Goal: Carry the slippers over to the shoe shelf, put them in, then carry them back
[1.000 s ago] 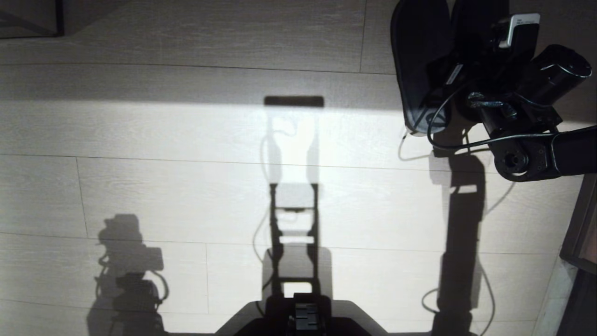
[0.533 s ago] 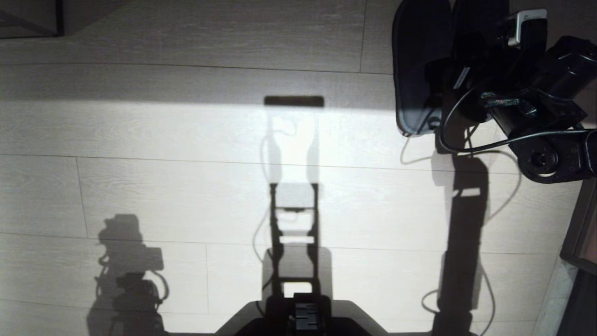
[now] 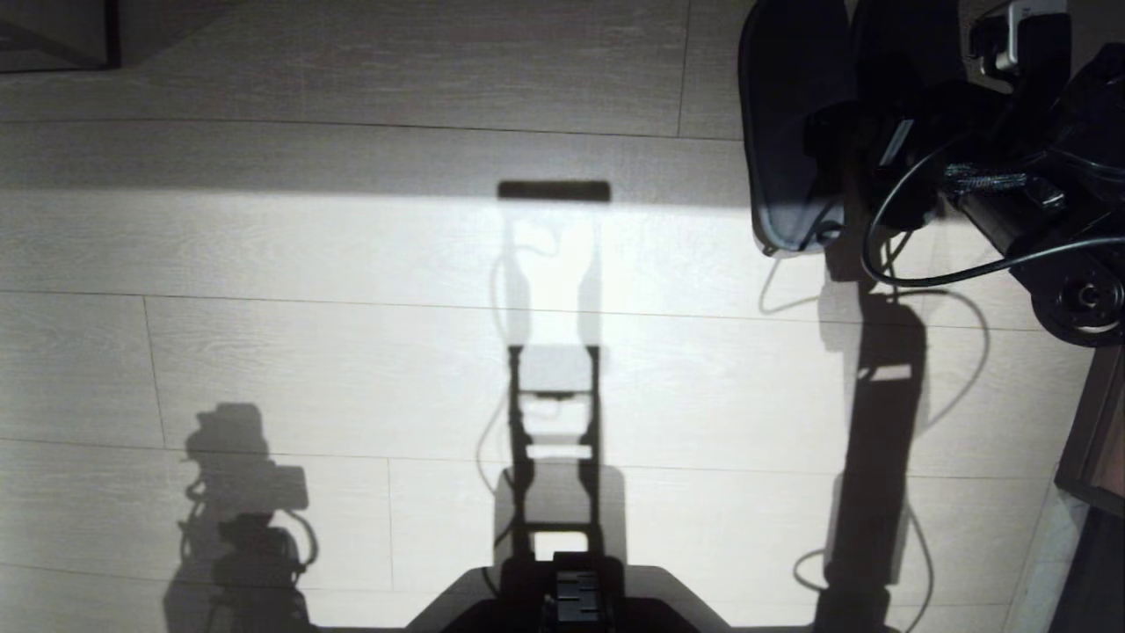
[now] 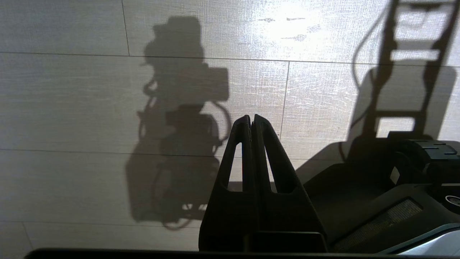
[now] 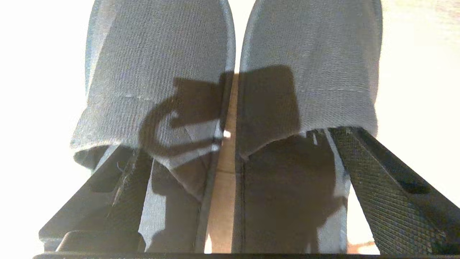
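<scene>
The two slippers (image 5: 230, 72) lie side by side on the pale floor, toes pointing away from my right wrist, with a narrow strip of floor between them. My right gripper (image 5: 237, 144) stands open over their heel ends. One of its fingers (image 5: 388, 187) overlaps the far slipper and the other overlaps the near slipper's outer edge. In the head view one slipper (image 3: 791, 132) shows at the top right, and the right arm (image 3: 1011, 202) covers most of the other. My left gripper (image 4: 251, 117) hangs shut and empty over the floor. The shoe shelf is out of view.
Pale plank floor (image 3: 352, 352) fills the head view, crossed by shadows of my arms and torso. A dark furniture edge (image 3: 1090, 440) stands at the right, and another dark corner (image 3: 53, 35) at the top left. My base (image 3: 571, 598) is at the bottom centre.
My right arm has drawn back toward the head view's right edge. The slippers have stayed where they were on the floor. The left arm has not moved.
</scene>
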